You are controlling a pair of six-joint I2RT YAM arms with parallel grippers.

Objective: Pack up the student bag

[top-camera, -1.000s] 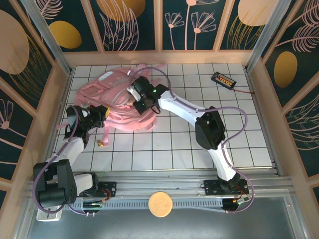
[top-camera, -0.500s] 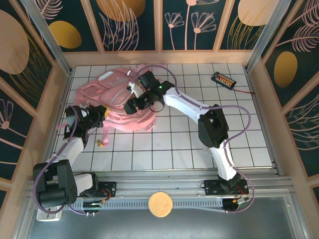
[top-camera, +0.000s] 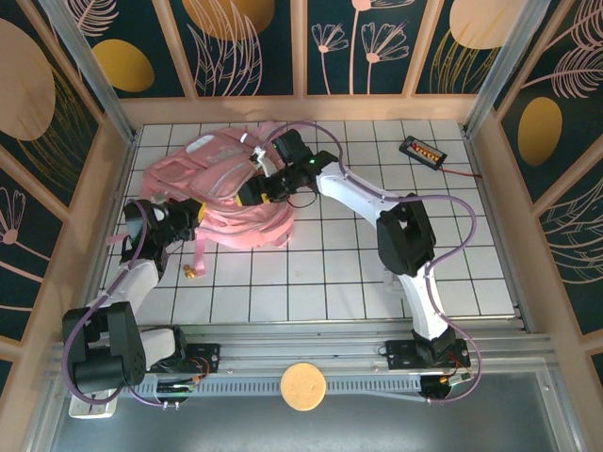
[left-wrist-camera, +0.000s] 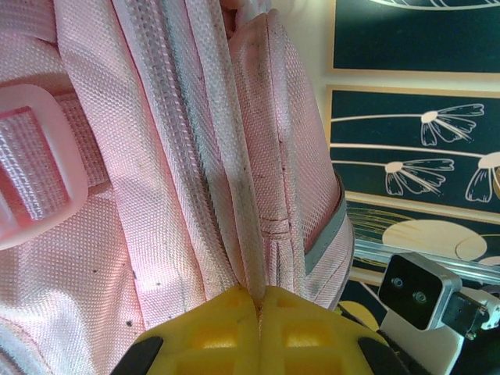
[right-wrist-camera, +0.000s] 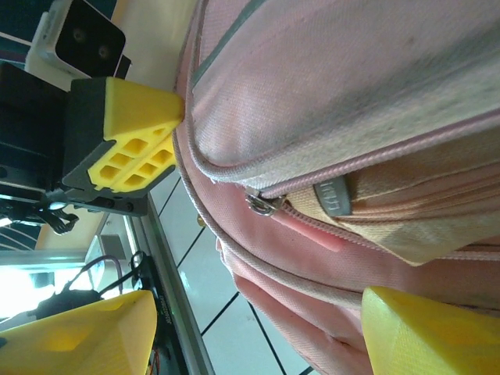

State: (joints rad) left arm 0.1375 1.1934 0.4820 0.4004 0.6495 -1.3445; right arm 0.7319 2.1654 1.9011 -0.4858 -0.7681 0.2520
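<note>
The student bag (top-camera: 219, 193), a big pink backpack, lies on its side at the far left of the tiled table. My left gripper (top-camera: 188, 218) is at the bag's near left edge. In the left wrist view its yellow fingers (left-wrist-camera: 219, 332) are shut on a pink piped seam of the bag (left-wrist-camera: 156, 156). My right gripper (top-camera: 251, 192) hovers over the bag's middle, pointing left. It (right-wrist-camera: 250, 332) stands open with the bag's bulging side (right-wrist-camera: 328, 101) between its fingers. A metal zip pull (right-wrist-camera: 262, 205) sits on a partly open zip showing beige inside.
A small black device (top-camera: 421, 151) with a red wire lies at the far right. A tiny gold object (top-camera: 191, 273) sits on the tiles beside a pink strap (top-camera: 200, 247). Wooden walls (top-camera: 104, 202) close in the table.
The right arm has swung its wrist further back and right over the bag, turning the gripper to point left. The left arm and its hold are unchanged.
</note>
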